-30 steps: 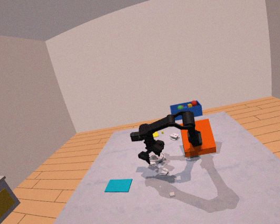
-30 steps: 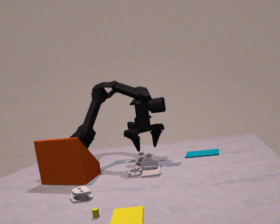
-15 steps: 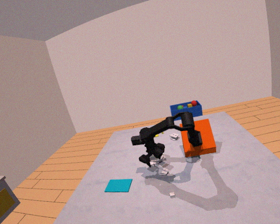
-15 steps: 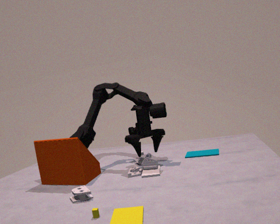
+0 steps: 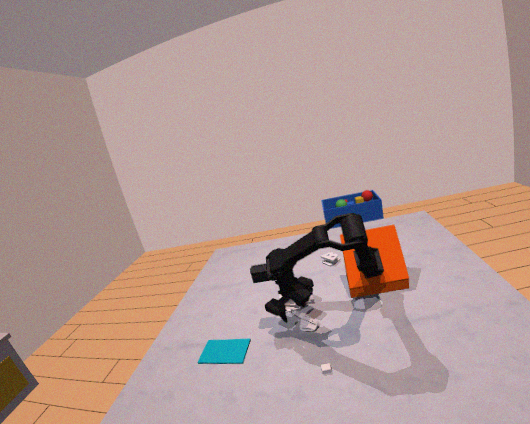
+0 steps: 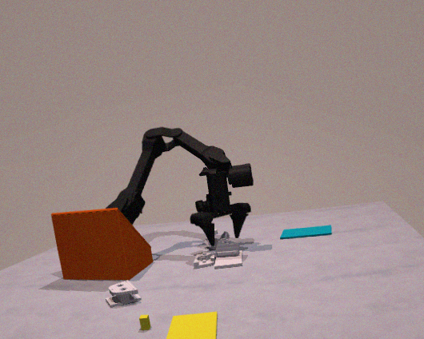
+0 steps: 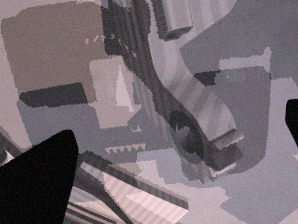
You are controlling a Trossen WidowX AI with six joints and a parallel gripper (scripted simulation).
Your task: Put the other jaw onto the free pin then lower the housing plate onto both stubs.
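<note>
My gripper (image 5: 295,311) (image 6: 225,241) (image 7: 184,125) is open and empty, pointing down low over a cluster of white parts. In the wrist view a long grey part (image 7: 212,107), seemingly a jaw, with a round hole at its end lies between the fingertips. A pale ridged part (image 7: 145,197) lies by the left finger. The exterior view shows a white flat part (image 6: 228,262) beside a white piece with holes (image 6: 203,259). Another white piece with two holes on top (image 5: 330,258) (image 6: 123,289) stands apart. I cannot tell which is the housing plate; pins and teeth are not clear.
A large orange block (image 5: 390,255) (image 6: 102,248) stands near the arm's base. A teal plate (image 5: 225,351) (image 6: 306,232), a small white block (image 5: 326,368), a yellow plate (image 6: 194,325) and a small yellow block (image 6: 145,322) lie around. A blue bin (image 5: 353,215) stands behind.
</note>
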